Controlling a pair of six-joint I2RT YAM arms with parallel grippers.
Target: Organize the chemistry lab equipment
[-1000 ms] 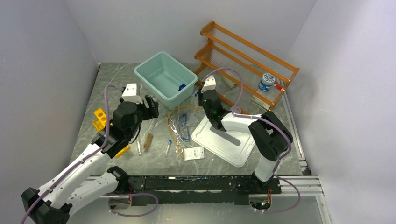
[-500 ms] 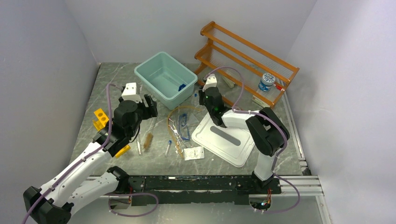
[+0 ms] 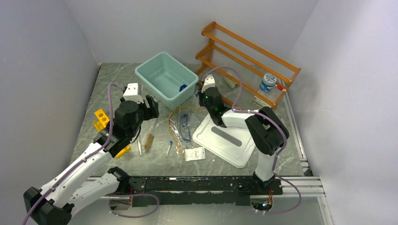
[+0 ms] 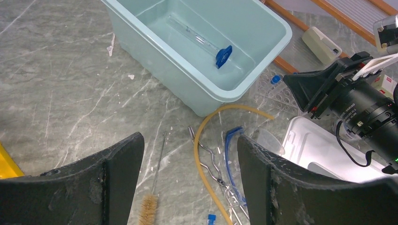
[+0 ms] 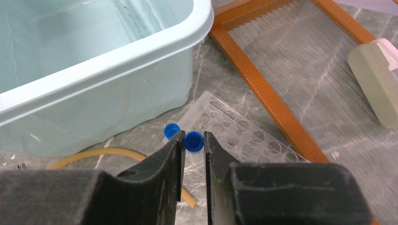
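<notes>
My right gripper (image 5: 193,149) is shut on a blue-capped vial (image 5: 193,140) held upright at the near edge of a clear well plate (image 5: 237,136), beside the teal bin (image 5: 94,70). A second blue cap (image 5: 172,129) sits just left of it. My left gripper (image 4: 190,154) is open and empty, hovering over the brush (image 4: 149,210), metal tongs (image 4: 211,159), amber tubing (image 4: 206,140) and blue-framed goggles (image 4: 230,152). A glass tube with a blue cap (image 4: 202,40) lies in the bin. The yellow rack (image 3: 100,118) stands at the left. A small jar (image 3: 268,82) stands on the shelf.
The orange wooden shelf (image 3: 248,51) stands at the back right. A white tray lid (image 3: 227,139) lies in front of the right arm. A small packet (image 3: 195,153) and a loose vial (image 3: 169,147) lie near the front. Walls close in on both sides.
My right gripper has dipped slightly, staying near the bin's near corner. The left arm has barely moved.
</notes>
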